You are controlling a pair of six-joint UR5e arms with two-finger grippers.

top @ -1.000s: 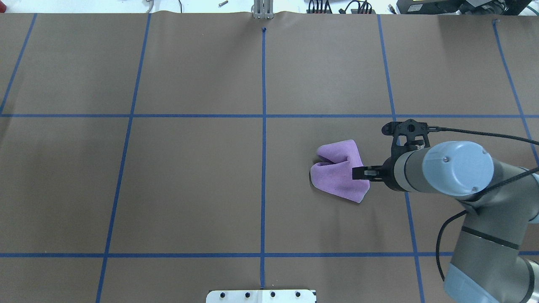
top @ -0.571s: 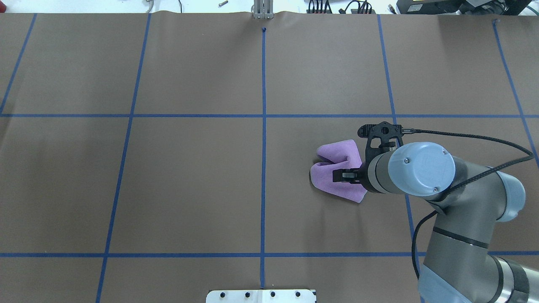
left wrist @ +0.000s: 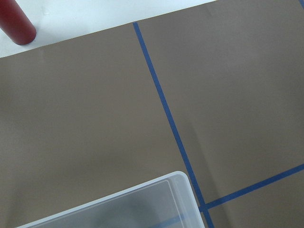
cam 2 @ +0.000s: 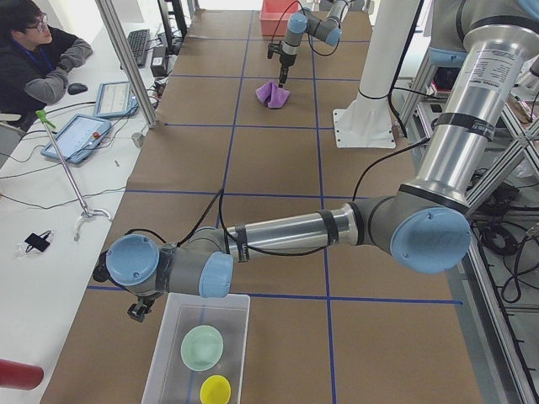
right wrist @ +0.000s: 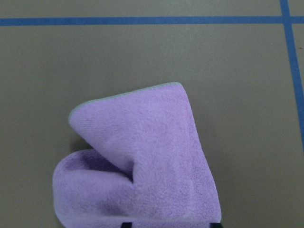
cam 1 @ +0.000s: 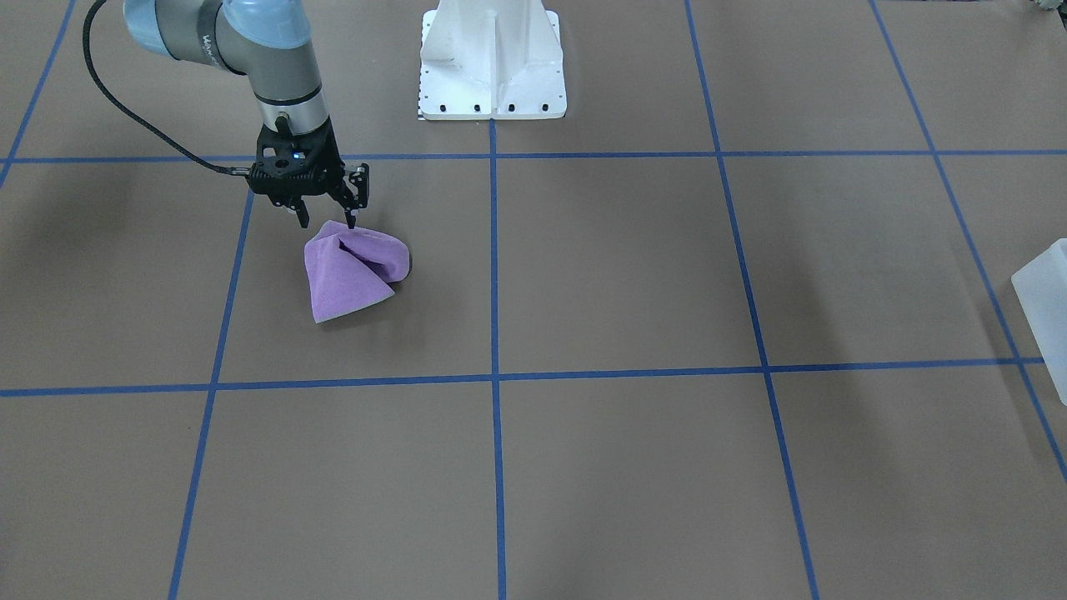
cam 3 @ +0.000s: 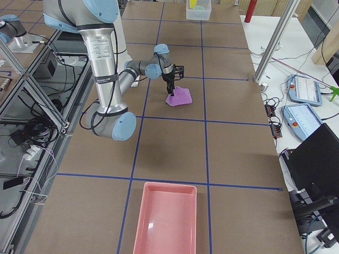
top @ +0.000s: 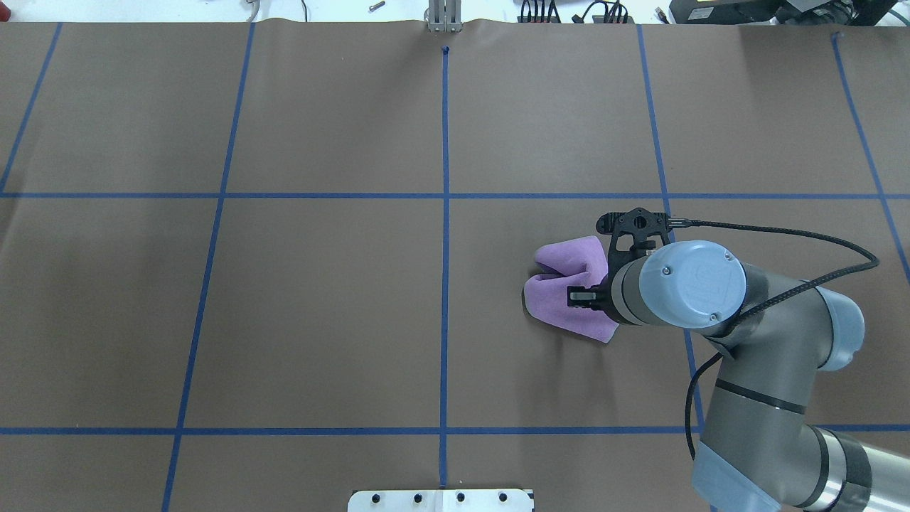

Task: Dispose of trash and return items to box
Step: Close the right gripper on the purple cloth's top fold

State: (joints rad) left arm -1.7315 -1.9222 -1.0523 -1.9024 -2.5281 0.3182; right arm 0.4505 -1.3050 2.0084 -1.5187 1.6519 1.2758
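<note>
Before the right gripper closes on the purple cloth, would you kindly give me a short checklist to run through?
1. Right gripper open: ok.
2. Purple cloth lies between its fingertips in the right wrist view: ok.
3. Cloth rests on the table, not lifted: ok.
4. Mint-green bowl and yellow cup inside the box: ok.
5. Left gripper open or shut: cannot tell; it shows only in the exterior left view.
</note>
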